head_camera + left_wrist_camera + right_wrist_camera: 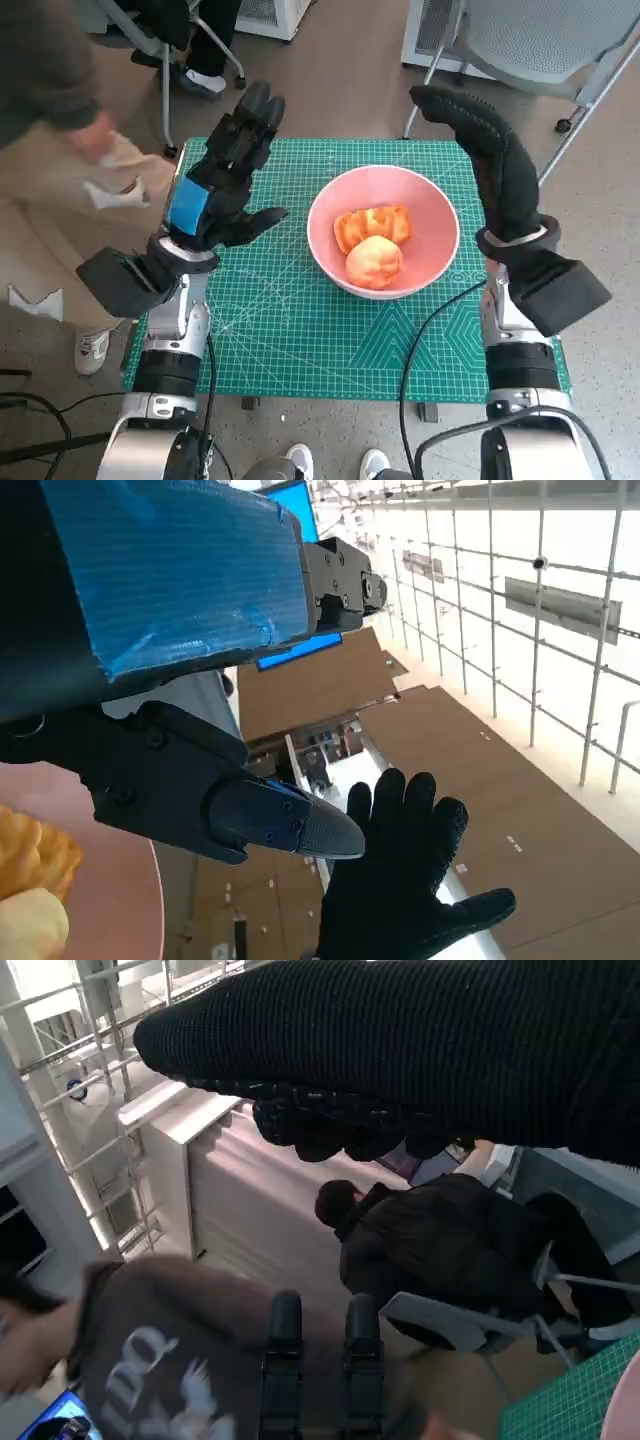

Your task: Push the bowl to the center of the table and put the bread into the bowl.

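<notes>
Green cutting mat [290, 340] covers the table, a person [60, 120] bends in at far left beside it. Left hand [225, 175] is raised over the mat's left side, fingers spread, holding nothing, well clear of the bowl. Pink bowl [430, 205] sits about mid-table, slightly right of centre, flat on the mat. Two pieces of bread [373, 245] are inside it: a flat orange one at the back, a round bun touching it in front. Right hand [490, 160] is lifted just beside the bowl's right rim, fingers close together and bent, empty, not touching the bowl as far as I can tell. Left wrist view shows the bowl edge [150, 920] and bread [35, 880] below that hand, right glove [405, 880] open beyond. Judgement: both steps look done, bread is in, bowl near centre. Next move is likely just pulling both hands back without clipping the rim; maybe a small nudge left if centring matters.
</notes>
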You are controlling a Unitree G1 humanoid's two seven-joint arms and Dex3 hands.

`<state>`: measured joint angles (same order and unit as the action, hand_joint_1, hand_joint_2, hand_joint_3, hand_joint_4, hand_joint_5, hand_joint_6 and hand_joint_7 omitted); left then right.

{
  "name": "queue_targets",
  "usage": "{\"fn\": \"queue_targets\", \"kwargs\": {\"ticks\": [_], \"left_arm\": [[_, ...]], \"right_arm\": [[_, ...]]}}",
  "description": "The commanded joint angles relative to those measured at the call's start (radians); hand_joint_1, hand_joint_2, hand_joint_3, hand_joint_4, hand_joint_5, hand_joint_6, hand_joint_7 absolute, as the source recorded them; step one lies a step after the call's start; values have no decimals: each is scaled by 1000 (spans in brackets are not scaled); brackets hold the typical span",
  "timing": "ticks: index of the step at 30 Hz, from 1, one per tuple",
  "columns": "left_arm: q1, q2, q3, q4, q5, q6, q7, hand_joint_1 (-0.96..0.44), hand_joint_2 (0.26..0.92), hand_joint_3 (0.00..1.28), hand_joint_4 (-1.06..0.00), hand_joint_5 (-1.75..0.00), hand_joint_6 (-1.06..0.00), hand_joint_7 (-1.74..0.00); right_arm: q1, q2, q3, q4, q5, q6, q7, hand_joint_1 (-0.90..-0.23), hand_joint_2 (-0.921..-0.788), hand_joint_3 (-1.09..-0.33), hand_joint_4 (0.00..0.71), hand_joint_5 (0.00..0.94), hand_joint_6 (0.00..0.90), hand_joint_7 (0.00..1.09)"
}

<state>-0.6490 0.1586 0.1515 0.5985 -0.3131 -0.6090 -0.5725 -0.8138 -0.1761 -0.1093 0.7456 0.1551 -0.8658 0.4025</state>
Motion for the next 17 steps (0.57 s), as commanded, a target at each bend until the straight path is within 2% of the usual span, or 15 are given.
{"fn": "queue_targets", "kwargs": {"ticks": [1, 17], "left_arm": [[-12, 3, 5, 17, 8, -19, 2, -689, 921, 142, 1, 1, -104, -7], [-24, 8, -4, 23, 16, -11, -3, -685, 921, 151, 1, 1, -99, -6]], "right_arm": [[5, 5, 1, 10, 9, 13, 6, -720, -921, -809, 204, 1, 3, 530], [16, 2, 2, 1, -8, 6, -11, -723, -921, -815, 191, 0, 0, 510]]}}
